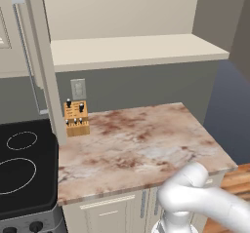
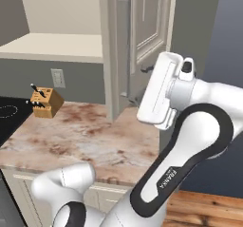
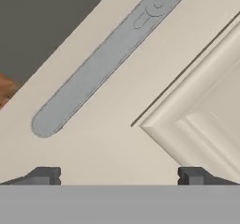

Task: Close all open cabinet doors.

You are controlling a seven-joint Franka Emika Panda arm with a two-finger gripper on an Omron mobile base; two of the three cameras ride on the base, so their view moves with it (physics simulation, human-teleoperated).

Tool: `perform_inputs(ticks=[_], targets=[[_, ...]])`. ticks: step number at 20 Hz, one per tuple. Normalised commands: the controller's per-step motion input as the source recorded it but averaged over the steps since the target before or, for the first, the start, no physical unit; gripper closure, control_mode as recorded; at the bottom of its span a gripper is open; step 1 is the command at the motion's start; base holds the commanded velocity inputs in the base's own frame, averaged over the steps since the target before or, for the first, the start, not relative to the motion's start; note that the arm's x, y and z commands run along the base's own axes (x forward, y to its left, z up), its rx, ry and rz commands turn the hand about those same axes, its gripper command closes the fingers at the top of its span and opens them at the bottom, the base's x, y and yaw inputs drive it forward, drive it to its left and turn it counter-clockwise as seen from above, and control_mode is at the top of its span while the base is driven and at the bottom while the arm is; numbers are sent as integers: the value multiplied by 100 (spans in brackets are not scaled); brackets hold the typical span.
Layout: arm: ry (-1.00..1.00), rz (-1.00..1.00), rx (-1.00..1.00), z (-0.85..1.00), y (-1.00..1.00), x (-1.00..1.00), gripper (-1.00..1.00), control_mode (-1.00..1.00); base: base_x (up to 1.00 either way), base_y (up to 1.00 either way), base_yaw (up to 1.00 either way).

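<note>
The end effector [image 3: 119, 175] sits with its two dark fingertips [image 3: 44, 175] spread wide apart, nothing between them, facing the cream face of a cabinet door [image 3: 117, 143] at very close range. In the hand view that door shows its long grey bar handle [image 3: 103, 59] running diagonally beyond the left tip, and the corner of its raised panel [image 3: 187, 120] beyond the right tip. Whether the tips touch the door I cannot tell.

From the right base view, the white arm [image 2: 190, 140] reaches up with its hand against the open wall-cabinet door [image 2: 142, 36], which stands swung out over the right end of the kitchen counter, its vertical handle [image 2: 124, 45] on the side toward the camera.

Over in the left base view, another cabinet door [image 1: 41, 56] shows edge-on, swung out above the counter's left end [image 1: 132, 144], just beside the black cooktop [image 1: 24, 168]. Behind it, at the counter's back edge, a wooden knife block [image 1: 76, 117] stands under a wall outlet [image 1: 78, 88]. The open cabinet's shelf [image 1: 136, 49] runs above the marbled counter.
</note>
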Motion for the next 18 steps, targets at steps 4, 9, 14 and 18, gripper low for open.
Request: perform_inputs(ticks=[4,9,14,18], targets=[[-11,-13,-7,6,91,1,-100,-100,0,0,0],[-5,-20,-6,0,89,27,-100,-100,0,0,0],[0,-24,-3,0,79,53,-100,-100,0,0,0],[0,-24,-3,0,74,58,-100,-100,0,0,0]])
